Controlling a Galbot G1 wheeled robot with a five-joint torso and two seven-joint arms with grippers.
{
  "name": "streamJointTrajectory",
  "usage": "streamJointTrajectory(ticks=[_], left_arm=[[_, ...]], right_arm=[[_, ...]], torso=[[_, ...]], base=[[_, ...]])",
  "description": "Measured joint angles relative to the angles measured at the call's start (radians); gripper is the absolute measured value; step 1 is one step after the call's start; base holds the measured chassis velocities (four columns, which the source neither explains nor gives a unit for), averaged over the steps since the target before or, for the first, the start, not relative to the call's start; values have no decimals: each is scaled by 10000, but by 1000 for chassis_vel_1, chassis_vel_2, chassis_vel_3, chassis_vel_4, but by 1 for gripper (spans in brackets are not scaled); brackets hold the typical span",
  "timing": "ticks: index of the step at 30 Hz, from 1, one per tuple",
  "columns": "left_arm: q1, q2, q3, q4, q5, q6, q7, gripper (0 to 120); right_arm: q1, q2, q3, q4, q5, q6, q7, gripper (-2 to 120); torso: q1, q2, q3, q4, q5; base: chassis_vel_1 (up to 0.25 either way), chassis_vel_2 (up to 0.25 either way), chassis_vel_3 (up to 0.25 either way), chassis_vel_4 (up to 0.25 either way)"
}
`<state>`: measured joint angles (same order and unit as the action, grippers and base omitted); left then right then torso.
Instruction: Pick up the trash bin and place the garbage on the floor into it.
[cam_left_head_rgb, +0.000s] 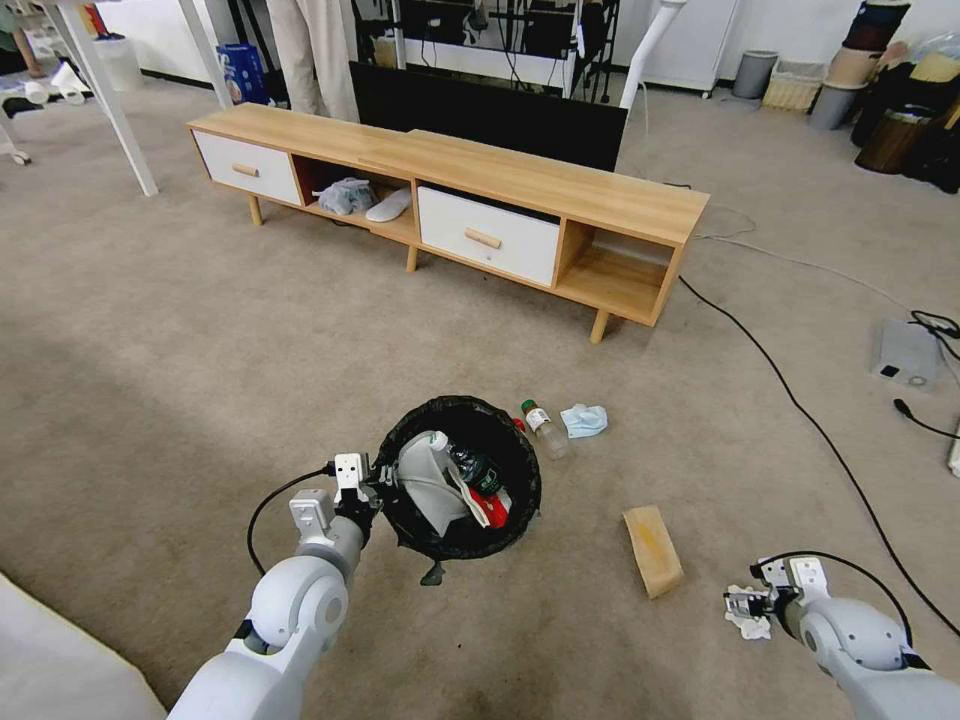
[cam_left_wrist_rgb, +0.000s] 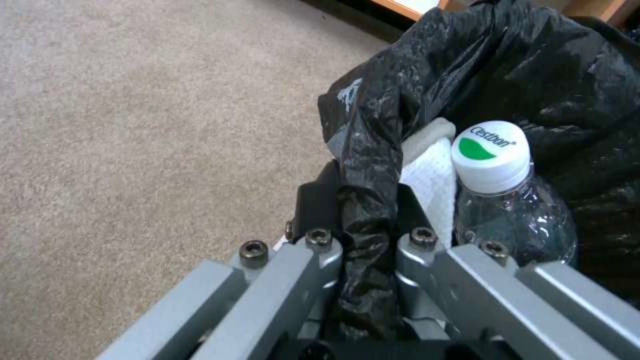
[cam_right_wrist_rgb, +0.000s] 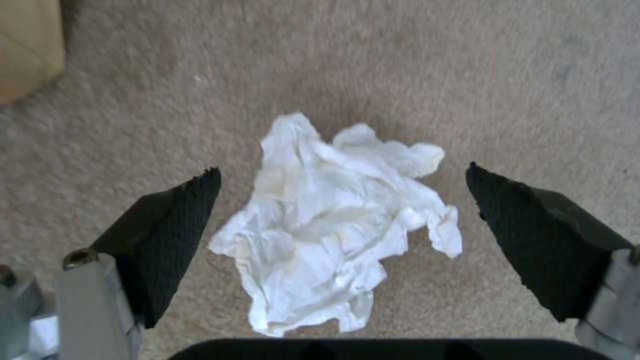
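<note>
The floor (cam_left_head_rgb: 200, 380) carries the bin (cam_left_head_rgb: 420, 535), its rim clamped by the left tool (cam_left_head_rgb: 362, 492); a bottle and wrappers lie inside. Beside the bin remain a paper bag (cam_left_head_rgb: 652, 548), bottle (cam_left_head_rgb: 544, 428), and mask (cam_left_head_rgb: 584, 420). The right tool (cam_left_head_rgb: 742, 606), jaws apart, straddles the tissue (cam_right_wrist_rgb: 333, 220).

Trash bin (cam_left_head_rgb: 460, 480): glossy crinkly black plastic liner. Floor (cam_left_head_rgb: 200, 350): matt short-pile carpet. Tissue (cam_right_wrist_rgb: 333, 220): crumpled soft white paper. Right claw (cam_right_wrist_rgb: 340, 235): matt textured black pads (cam_right_wrist_rgb: 173, 230), brushed grey metal. Bottle (cam_left_wrist_rgb: 513, 215): clear plastic, smooth cap.
</note>
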<state>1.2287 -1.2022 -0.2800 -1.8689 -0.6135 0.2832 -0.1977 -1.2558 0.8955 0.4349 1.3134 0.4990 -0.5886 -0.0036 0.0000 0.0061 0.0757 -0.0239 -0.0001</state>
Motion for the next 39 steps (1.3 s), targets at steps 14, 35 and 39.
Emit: streamJointTrajectory(ticks=[14,35,39], left_arm=[[-18,0,23,19,-11,-4,4,4],[-13,-72,57,107,51,-88,24,4],[-23,-88,57,165,60,-93,37,4]], right_arm=[[142,228,-77,-444,-279,378,-66,90],[206,352,-72,-656,-415,844,-31,14],[196,338,-73,-645,-422,913,-30,1]], torso=[[0,1,0,0,1],[0,0,0,0,1],[0,1,0,0,0]], base=[[0,0,0,0],[0,0,0,0],[0,0,0,0]])
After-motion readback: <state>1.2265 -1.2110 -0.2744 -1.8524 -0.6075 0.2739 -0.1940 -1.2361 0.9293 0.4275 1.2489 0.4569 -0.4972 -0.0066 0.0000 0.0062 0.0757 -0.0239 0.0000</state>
